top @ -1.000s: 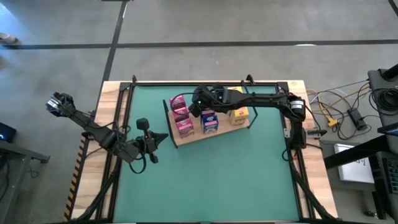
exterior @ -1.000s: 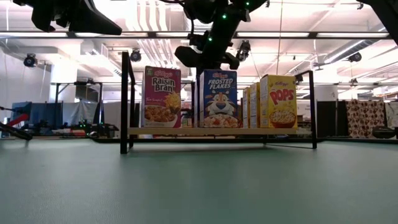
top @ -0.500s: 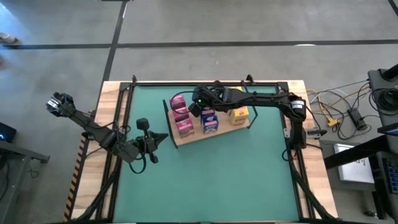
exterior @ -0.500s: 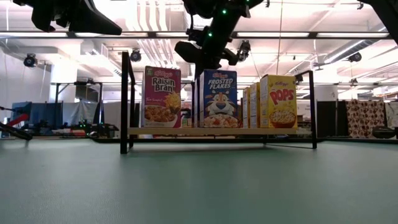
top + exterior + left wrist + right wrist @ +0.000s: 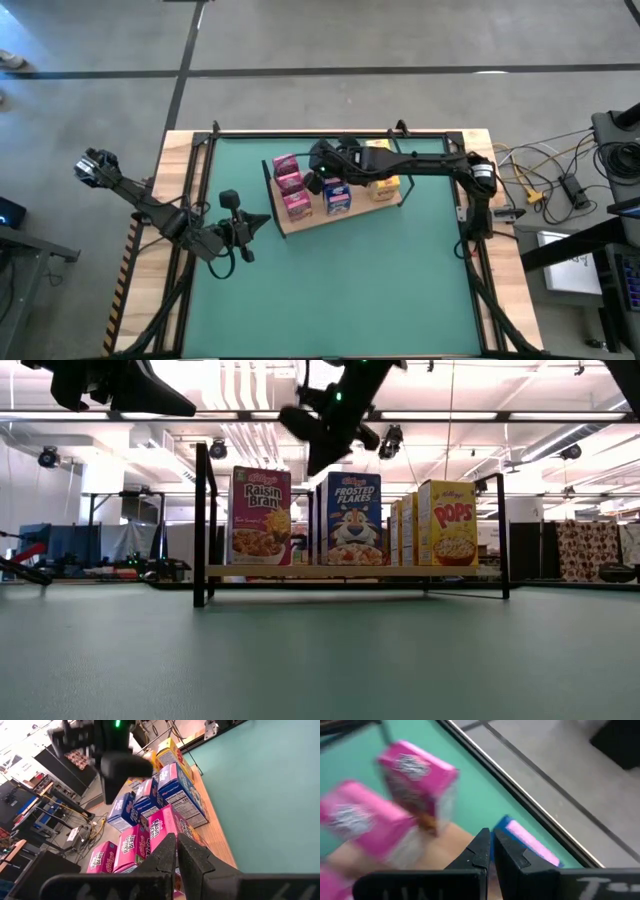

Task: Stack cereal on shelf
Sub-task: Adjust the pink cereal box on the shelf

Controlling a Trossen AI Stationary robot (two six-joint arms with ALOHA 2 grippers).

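Note:
The shelf is a light wooden board with black wire ends, lying at the far middle of the green mat. The cereal stands upright on it in three rows: pink boxes, blue boxes and yellow boxes. In the low view their fronts read Raisin Bran, Frosted Flakes and Pops. My right gripper hangs shut just above the gap between the pink and blue rows, holding nothing. My left gripper waits shut to the left of the shelf, pointing at the boxes.
A black metal frame runs along the mat's far edge and down both sides. Cables and equipment lie beyond the table's right edge. Bare green mat spreads from the shelf to the near edge.
My right gripper has risen from just over the blue boxes' tops to a little higher above them and has rolled slightly, staying shut. The boxes stand as before.

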